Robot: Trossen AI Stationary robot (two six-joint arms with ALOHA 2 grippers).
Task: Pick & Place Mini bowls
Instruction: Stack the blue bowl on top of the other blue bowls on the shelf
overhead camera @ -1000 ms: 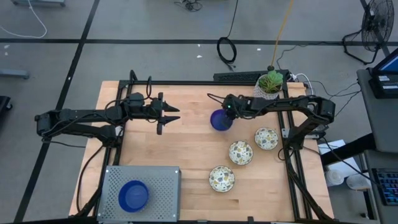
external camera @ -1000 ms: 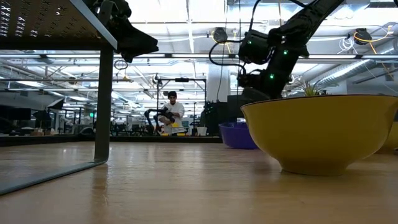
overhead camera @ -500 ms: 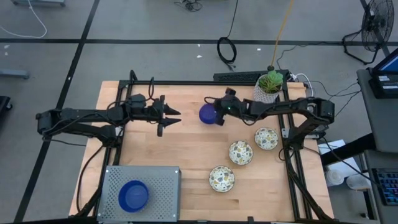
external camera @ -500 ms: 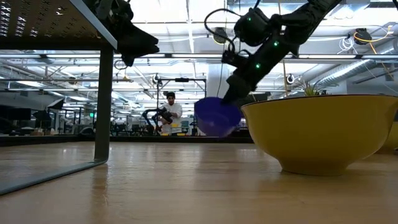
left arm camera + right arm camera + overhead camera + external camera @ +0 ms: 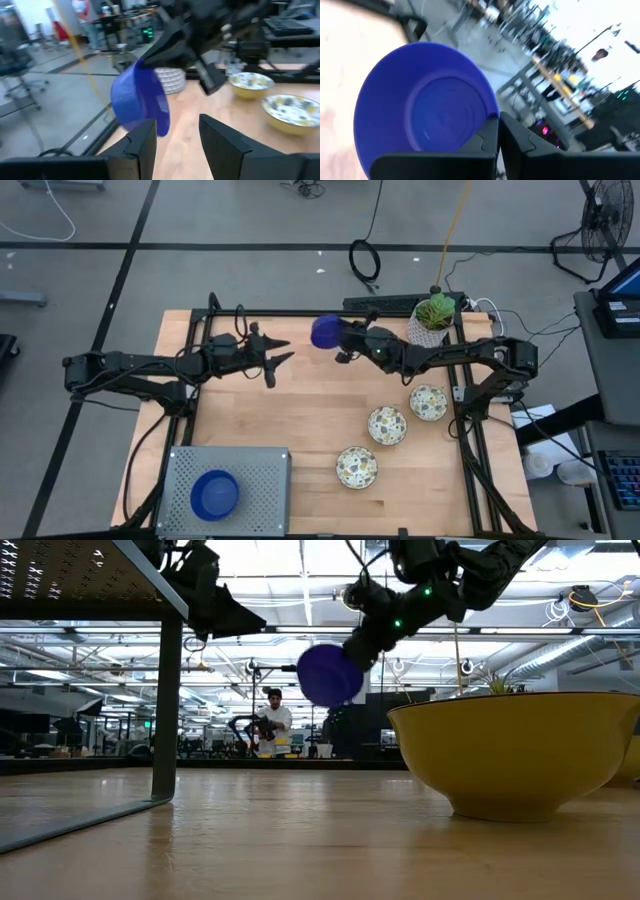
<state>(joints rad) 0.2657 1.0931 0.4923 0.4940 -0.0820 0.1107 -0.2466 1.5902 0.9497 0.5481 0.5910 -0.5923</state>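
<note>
Blue bowl: up in the air over the far side of the table, tipped on edge, betw. the two arms; clear of the wood in the low view.
Grip on it: right gripper pinches the rim, one finger inside, one outside; fingers pressed onto the rim edge in the right wrist view.
Step in hand: looks like a hand-over mid-air, right arm offering the bowl toward the left arm; judged from the pose only.
Left gripper: near the bowl, not touching; fingers spread, nothing betw. them.
Bowl vs left fingers: left wrist view shows the bowl just ahead of the gap, off to one finger's side, rim partly behind that finger.
Next move needs: left arm to line its gap up w/ the free rim, close, then right lets go; tilt makes the rim a thin target, slip poss.
Other blue bowl: sits on the grey perforated tray, near-left corner.
Speckled bowls: three on the wood, right side, well apart from the held one, untouched.
Plant pot: far right edge, not part of the job.
</note>
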